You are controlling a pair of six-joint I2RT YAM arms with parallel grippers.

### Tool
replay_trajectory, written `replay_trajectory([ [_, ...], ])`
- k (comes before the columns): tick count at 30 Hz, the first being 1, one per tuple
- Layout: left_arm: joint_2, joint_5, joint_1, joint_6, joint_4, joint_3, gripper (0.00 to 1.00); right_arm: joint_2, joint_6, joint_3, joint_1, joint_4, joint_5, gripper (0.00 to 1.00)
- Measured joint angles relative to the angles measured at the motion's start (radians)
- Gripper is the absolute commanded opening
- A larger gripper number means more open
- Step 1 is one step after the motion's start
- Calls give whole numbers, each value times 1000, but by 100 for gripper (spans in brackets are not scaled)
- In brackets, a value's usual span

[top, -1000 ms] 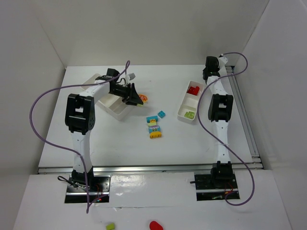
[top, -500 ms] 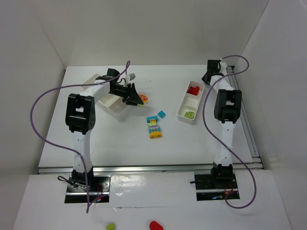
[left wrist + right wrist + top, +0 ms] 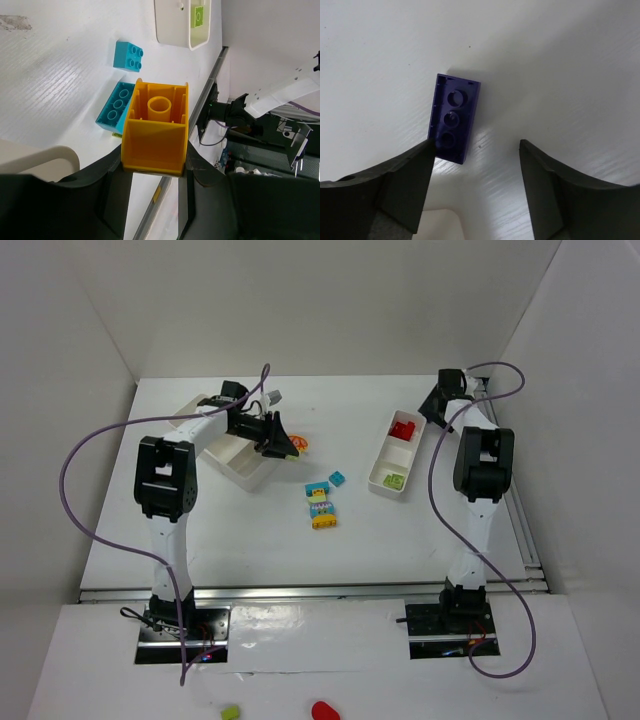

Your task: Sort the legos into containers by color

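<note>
The left gripper (image 3: 156,169) is clamped on an orange brick (image 3: 156,132), its hollow underside facing the wrist camera. It hangs at the 3 o'clock edge of the wide tray (image 3: 243,472), which sits toward 10 o'clock on the table (image 3: 300,550). The step here looks like the drop-off, so the brick should be carried well inside the rim and centred over one compartment, clear of the divider. It should then be lowered before the fingers part, so it does not bounce out.

The right gripper (image 3: 475,146) is at 1 o'clock, just past the far end of the narrow tray (image 3: 392,456). Its jaws stand apart and grip nothing. A dark purple brick (image 3: 454,116) lies between them on a white surface, underside up, with one corner touching the left-hand finger (image 3: 405,175). I cannot tell whether that surface is tray floor or table. A straight vertical lift seems wise, since a sideways move could drag the brick by that corner.

The narrow tray holds red bricks (image 3: 404,426) at its far end and a green brick (image 3: 396,480) at its near end. A loose cyan brick (image 3: 338,478) and a small stack (image 3: 321,507) wait near the table's centre, at about 9 o'clock from that tray.
</note>
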Motion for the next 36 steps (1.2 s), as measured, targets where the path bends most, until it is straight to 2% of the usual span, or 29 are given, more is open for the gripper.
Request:
replay_trajectory([
  [4, -2, 9, 0, -1, 5, 0, 0, 8, -1, 28, 0, -29, -5, 80],
  [6, -2, 14, 0, -1, 7, 0, 0, 48, -2, 107, 0, -74, -5, 80],
  [8, -2, 15, 0, -1, 7, 0, 0, 107, -8, 203, 4, -94, 2, 74],
  [11, -2, 15, 0, -1, 8, 0, 0, 139, -14, 251, 8, -112, 32, 65],
  [15, -2, 15, 0, -1, 8, 0, 0, 139, -20, 249, 17, -125, 63, 62],
  [19, -2, 15, 0, -1, 8, 0, 0, 143, -31, 255, 26, -148, 88, 46],
  [20, -2, 15, 0, -1, 8, 0, 0, 145, -35, 259, 27, -154, 96, 37],
  [23, -2, 15, 0, -1, 8, 1, 0, 146, -37, 264, 30, -165, 103, 20],
  [25, -2, 15, 0, -1, 8, 1, 0, 146, -37, 264, 30, -166, 108, 16],
  [32, -7, -28, 0, -29, 7, 2, 0, 105, -63, 260, 18, -213, 105, 16],
  [36, -10, -74, 0, -57, 3, 10, 0, -15, -98, 208, 11, -239, 76, 16],
])
